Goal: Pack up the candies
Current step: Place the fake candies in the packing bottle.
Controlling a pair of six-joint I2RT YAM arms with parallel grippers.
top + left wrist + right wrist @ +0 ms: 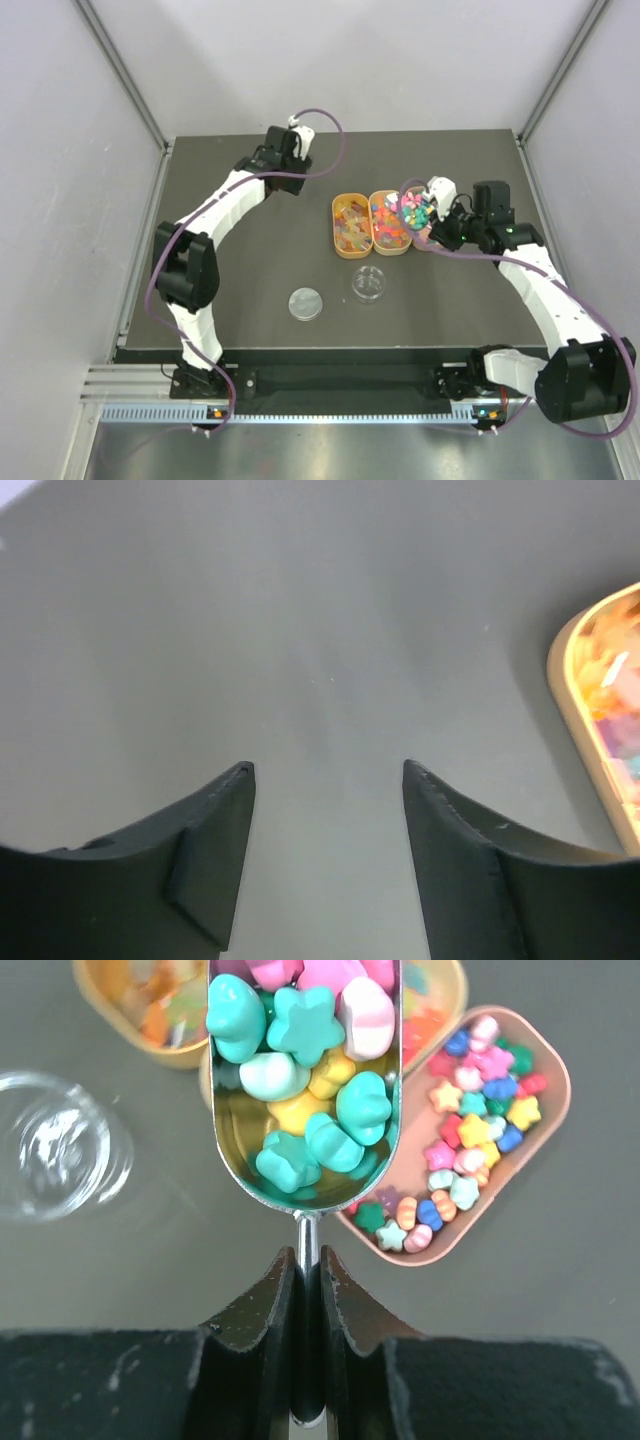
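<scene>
Right wrist view puts the candies (305, 1090) front and centre. A heap of teal, pink, yellow and striped pieces fills the bowl of a metal scoop (232, 1155). The scoop's thin handle is pinched between the pressed-together fingers of the right gripper (308, 1262). More candies lie loose in the pink tray (561, 1088) below and right of the scoop. Further trays show behind it, the far-left tray (88, 995) holding amber gummies.

In the top external view the loaded scoop hangs over the right end of the row of trays (336, 225). That is right of the bench's middle, about halfway between its far and near edges. The clear round dish (369, 284) stands apart from the trays toward the near edge, and its lid (306, 303) lies off, just to the left of it. The left gripper (328, 770) hovers spread and empty over bare bench (300, 630) toward the far edge, with a tray rim at the side of its view.

The step in hand looks like carrying a scooped load to the dish. The next move likely calls for swinging the scoop level toward the near edge, stopping over the dish mouth, then tipping slowly. The heap is full to the brim, so a jolt or an early tilt could spill pieces onto the bench.
</scene>
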